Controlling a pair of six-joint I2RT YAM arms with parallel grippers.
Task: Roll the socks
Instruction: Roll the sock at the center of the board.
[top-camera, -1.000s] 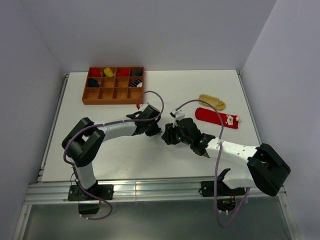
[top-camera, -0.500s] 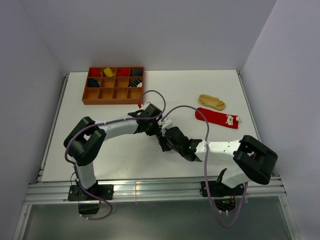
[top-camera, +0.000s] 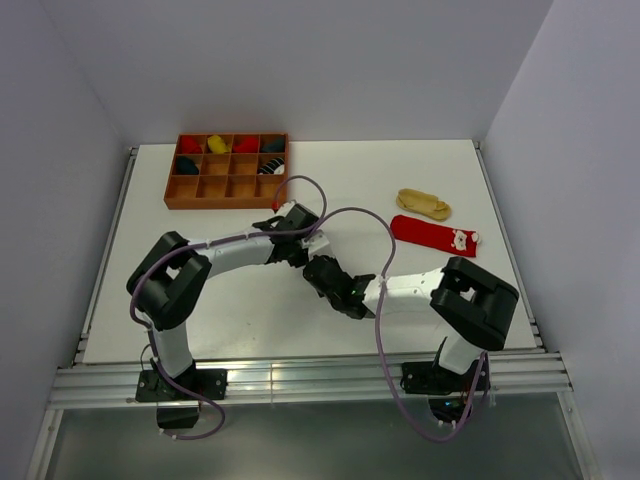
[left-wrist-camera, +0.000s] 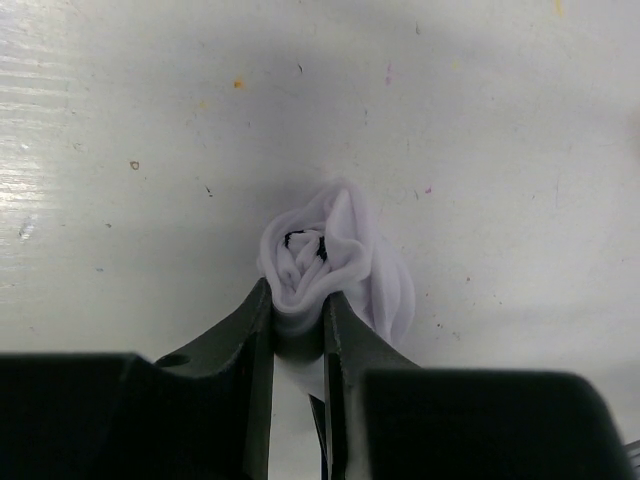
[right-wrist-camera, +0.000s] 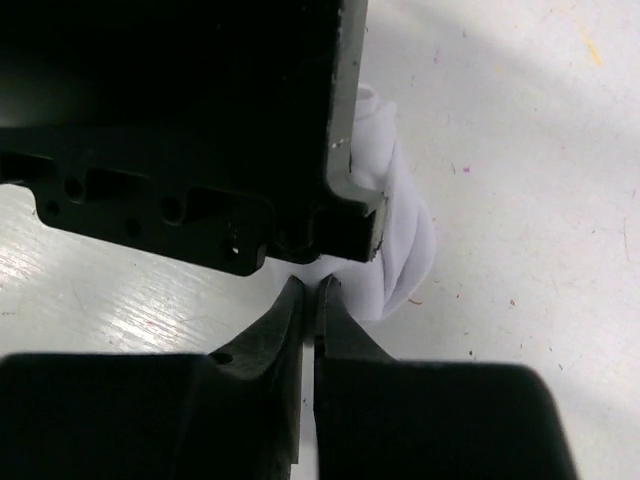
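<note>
jaws on left pinch rolled white sock (left-wrist-camera: 340, 252); right jaws closed alongside.

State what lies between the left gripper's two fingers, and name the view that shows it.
A rolled white sock lies there, pinched by the left gripper. The left wrist view shows it.

Right claw (right-wrist-camera: 310, 290), fingers almost together, tips against rolled white sock (right-wrist-camera: 402, 240) under the black left claw (right-wrist-camera: 350, 200)
</note>
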